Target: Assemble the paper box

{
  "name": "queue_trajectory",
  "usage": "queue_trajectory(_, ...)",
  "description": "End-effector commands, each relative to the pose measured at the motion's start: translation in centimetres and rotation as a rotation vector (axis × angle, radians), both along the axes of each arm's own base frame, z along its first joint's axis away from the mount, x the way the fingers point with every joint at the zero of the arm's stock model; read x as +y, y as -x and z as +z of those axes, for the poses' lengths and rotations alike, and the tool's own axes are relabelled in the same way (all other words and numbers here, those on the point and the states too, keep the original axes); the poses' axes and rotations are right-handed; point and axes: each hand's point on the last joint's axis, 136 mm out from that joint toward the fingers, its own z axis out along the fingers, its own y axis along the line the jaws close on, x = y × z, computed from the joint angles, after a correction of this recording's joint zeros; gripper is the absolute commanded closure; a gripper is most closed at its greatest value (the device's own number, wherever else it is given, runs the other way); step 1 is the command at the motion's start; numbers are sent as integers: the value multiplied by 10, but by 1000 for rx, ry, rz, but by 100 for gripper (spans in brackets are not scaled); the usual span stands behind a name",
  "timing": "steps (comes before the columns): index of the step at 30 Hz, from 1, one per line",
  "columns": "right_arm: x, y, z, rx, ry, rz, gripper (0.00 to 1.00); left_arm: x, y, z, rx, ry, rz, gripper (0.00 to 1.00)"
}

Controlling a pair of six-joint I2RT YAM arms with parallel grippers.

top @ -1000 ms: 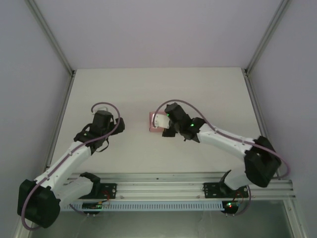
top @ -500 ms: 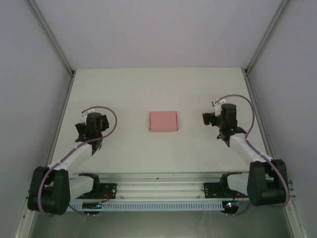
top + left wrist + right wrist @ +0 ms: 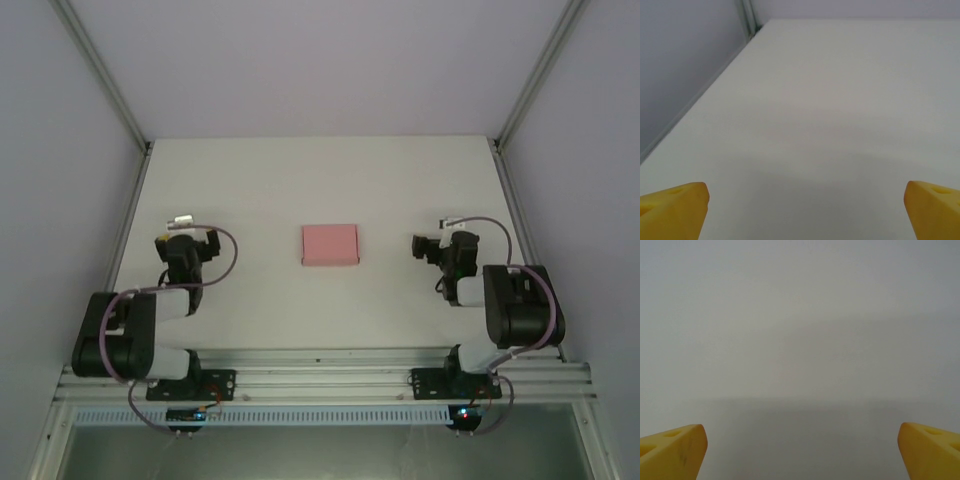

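looking down from the top view: found the paper box (image 3: pixel 330 245), a plain pink rectangle, lying on the pale table (image 3: pixel 400 180) at the centre of the frame, touched by neither arm. could not tell from this height whether folded up or merely flat. found the left gripper (image 3: pixel 186 240) at the middle left of the frame, well apart from the box, on an arm folded back toward its base at the lower left. found the right gripper (image 3: pixel 445 247) at the middle right, likewise well apart from the box, on an arm folded back toward the lower right. noted the metal rail (image 3: pixel 320 372) carrying both bases across the bottom of the frame.

turning to the left wrist view: saw the left gripper (image 3: pixel 805 207) spread wide, with one yellow fingertip (image 3: pixel 677 207) in the lower left corner and its partner in the lower right, table surface between them, nothing held. noted a grey wall (image 3: pixel 685 55) in the upper left of the frame.

turning to the right wrist view: saw the right gripper (image 3: pixel 800 447) spread equally wide, with yellow fingertips (image 3: pixel 675 450) at the two lower corners, holding nothing, poised over the table.
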Motion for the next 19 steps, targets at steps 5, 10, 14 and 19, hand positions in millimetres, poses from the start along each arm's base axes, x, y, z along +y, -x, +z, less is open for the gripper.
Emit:
queue_trajectory(5, -1, -16, 23, -78, -7, -21, 0, 0, -25, 3, -43, 25, -58, 0)
queue_trajectory(10, 0, -15, 22, -73, -7, -23, 0, 0, -24, 0, -9, 45, -62, 1)
queue_trajectory(14, 0, -15, 21, -69, 1, -17, 0, 0, -24, 1, -18, 43, -62, 1)
queue_trajectory(19, 0, -15, 21, -68, 2, -18, 0, 0, -24, 1, -22, 40, -62, 0)
